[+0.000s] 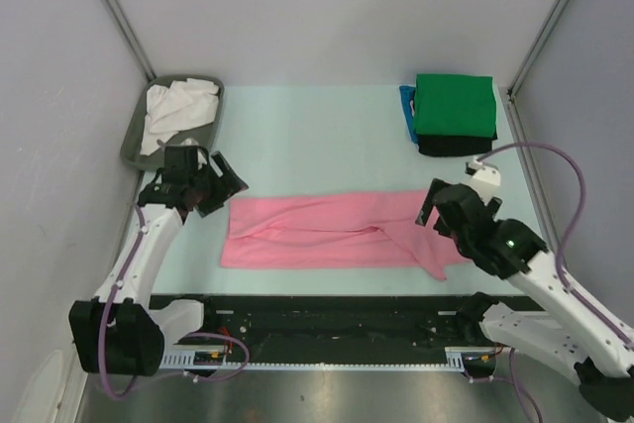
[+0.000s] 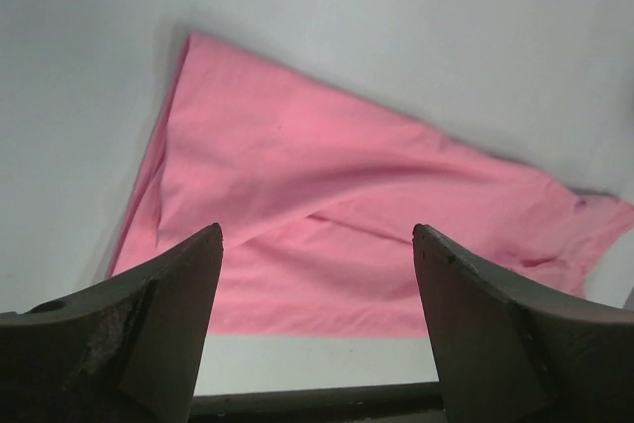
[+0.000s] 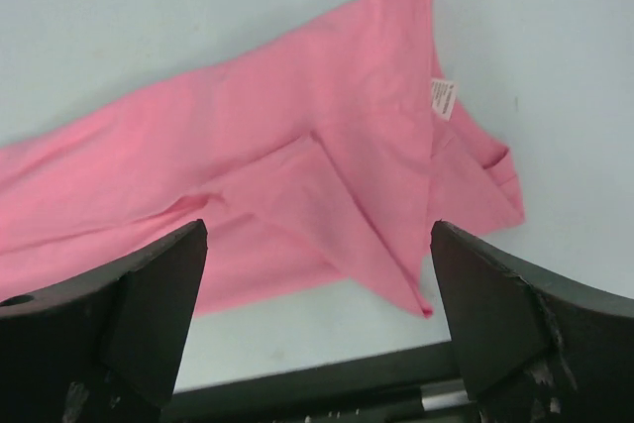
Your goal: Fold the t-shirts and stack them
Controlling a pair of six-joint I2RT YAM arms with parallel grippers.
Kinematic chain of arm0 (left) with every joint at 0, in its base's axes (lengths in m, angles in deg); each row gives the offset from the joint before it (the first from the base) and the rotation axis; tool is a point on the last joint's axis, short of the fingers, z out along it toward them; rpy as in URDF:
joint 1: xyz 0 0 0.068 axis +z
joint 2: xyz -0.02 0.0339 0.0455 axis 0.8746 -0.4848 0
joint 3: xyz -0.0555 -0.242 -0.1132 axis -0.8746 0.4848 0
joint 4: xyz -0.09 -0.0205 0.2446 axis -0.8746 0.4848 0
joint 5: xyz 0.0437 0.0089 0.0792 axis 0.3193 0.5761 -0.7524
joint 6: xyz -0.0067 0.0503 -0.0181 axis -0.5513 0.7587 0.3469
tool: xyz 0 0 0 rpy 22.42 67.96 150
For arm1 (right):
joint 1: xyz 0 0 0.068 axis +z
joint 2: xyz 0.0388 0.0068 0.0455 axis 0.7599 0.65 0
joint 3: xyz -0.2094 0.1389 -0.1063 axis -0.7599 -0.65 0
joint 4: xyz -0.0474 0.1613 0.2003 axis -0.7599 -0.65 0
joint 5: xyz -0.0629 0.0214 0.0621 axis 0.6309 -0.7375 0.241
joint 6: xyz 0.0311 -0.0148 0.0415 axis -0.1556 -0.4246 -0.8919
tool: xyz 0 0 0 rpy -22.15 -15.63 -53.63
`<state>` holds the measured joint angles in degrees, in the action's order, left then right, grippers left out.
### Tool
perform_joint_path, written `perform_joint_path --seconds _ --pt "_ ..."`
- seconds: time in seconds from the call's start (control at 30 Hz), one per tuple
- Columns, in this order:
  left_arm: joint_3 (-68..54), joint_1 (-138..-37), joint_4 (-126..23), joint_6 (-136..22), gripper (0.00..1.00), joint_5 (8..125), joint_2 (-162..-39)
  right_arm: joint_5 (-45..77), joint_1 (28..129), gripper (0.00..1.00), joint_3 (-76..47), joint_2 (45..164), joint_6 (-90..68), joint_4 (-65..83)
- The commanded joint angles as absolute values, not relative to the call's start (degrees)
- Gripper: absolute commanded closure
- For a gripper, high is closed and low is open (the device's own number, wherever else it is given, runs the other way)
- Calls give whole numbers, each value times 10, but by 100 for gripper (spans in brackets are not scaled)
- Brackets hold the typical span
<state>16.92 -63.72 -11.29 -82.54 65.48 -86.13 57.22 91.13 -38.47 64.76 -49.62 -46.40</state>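
A pink t-shirt (image 1: 327,230) lies on the table as a long band folded lengthwise, with a sleeve flap at its right end. My left gripper (image 1: 230,185) hovers open just off the band's left end, nothing between its fingers. In the left wrist view, that gripper (image 2: 317,230) frames the pink cloth (image 2: 327,195) below. My right gripper (image 1: 437,215) stands open over the right end. The right wrist view shows it (image 3: 319,225) above the pink cloth (image 3: 297,146) and its white label (image 3: 443,98). A folded green t-shirt (image 1: 454,104) tops a black one (image 1: 451,146) and a blue one (image 1: 407,106).
A grey tray (image 1: 134,141) at the back left holds a crumpled white t-shirt (image 1: 176,111). Walls close in on both sides and at the back. The black rail (image 1: 327,314) runs along the table's near edge.
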Motion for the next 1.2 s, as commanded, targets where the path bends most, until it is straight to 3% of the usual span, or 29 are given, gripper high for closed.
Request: perform_joint_path --seconds 0.0,0.17,0.33,0.57,0.67,1.17 --pt "95 -643 -152 -829 19 686 -930 633 849 0 -373 760 -428 -370" --pt "42 -652 -166 -827 20 710 -1044 457 680 2 -375 888 -388 -249" --pt "51 -661 -188 -829 21 724 -1078 446 591 5 -376 947 -405 -194" --pt "92 -661 -212 -825 21 714 -1074 427 550 21 -375 1022 -424 -154" --pt "115 -660 -219 -828 21 695 -1067 415 532 32 -376 1048 -437 -138" --pt "131 -660 -254 -883 25 654 -1149 356 481 34 -368 1096 -433 -72"
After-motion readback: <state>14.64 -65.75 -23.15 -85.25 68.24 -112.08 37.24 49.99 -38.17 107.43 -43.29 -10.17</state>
